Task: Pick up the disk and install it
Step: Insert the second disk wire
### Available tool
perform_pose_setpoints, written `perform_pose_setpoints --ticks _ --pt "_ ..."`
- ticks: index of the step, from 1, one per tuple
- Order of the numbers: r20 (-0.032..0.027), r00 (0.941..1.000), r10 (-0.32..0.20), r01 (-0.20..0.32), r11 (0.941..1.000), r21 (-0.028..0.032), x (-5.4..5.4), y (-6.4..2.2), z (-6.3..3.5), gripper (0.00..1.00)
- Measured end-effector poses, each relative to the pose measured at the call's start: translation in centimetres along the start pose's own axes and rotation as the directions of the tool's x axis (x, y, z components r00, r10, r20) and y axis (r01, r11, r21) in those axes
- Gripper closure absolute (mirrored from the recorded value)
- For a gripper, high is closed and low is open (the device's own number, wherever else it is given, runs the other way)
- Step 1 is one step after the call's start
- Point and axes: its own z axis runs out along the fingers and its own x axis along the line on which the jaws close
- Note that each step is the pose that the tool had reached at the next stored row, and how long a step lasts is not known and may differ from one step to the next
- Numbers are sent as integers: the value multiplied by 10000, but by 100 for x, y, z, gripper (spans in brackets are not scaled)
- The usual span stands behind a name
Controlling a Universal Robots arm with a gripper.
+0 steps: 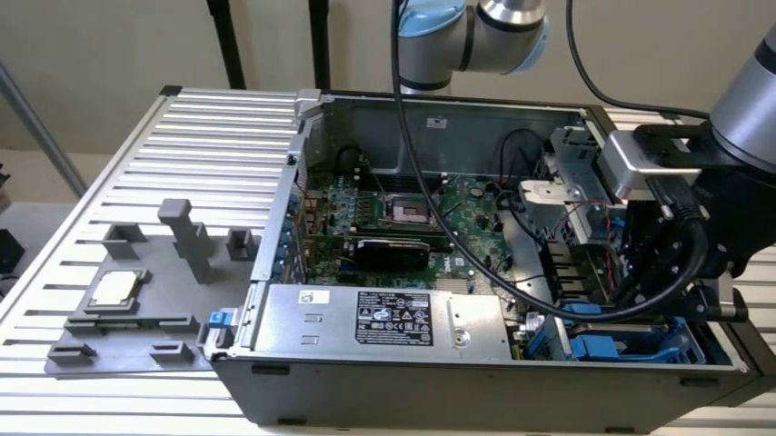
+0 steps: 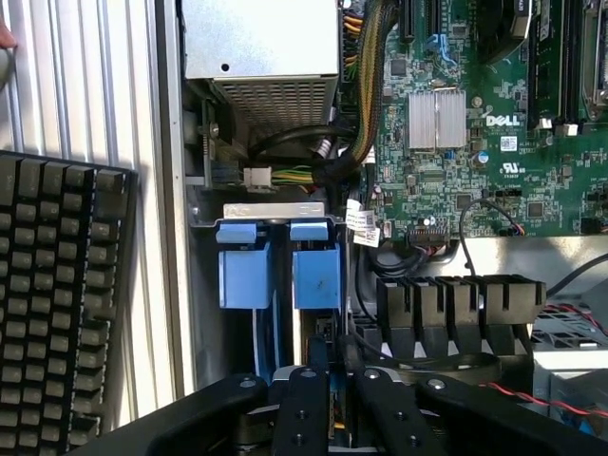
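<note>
in the exterior view an open computer case (image 1: 485, 363) sits on a ribbed metal desk (image 1: 145, 182). the arm's gripper (image 1: 661, 300) reaches down into the case at the exterior view's right, over the blue drive bays (image 1: 631, 350). a green motherboard (image 1: 401, 213) fills the middle of the case, with a silver power supply (image 1: 376, 318) along its near edge. on the desk at the exterior view's left, a grey holder (image 1: 134, 322) carries a small square chip (image 1: 113, 289).

in the wrist view the gripper (image 2: 332, 399) has its black fingers (image 2: 302, 413) drawn narrow on the disk (image 2: 325, 366), its thin edge showing between them. the disk stands upright in the bay beside two blue carriers (image 2: 275, 266). a black keyboard (image 2: 57, 304) lies on the desk outside the case.
</note>
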Motion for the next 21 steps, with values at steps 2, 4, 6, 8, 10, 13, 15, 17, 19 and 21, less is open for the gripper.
perform_pose_setpoints --ticks 2,4,6,8,10,13,15,17,19,21 --pt "-3 10000 -2 2 10000 0 -8 1 -4 84" --pt "1 10000 -2 2 10000 0 -15 2 -4 84" --pt "0 10000 -3 3 10000 0 -23 3 -6 84" --pt "27 10000 -4 4 10000 0 -31 4 5 84" --pt "9 10000 -5 5 10000 0 -38 4 -5 84" --pt "4 10000 -5 5 10000 0 -38 5 -8 84" --pt "14 10000 -4 4 10000 -1 -37 5 -4 84" --pt "25 10000 -5 5 10000 -1 -32 5 8 84" --pt "42 10000 -5 5 10000 -3 -27 6 25 84" --pt "54 10000 -4 4 10000 -4 -21 5 34 84"
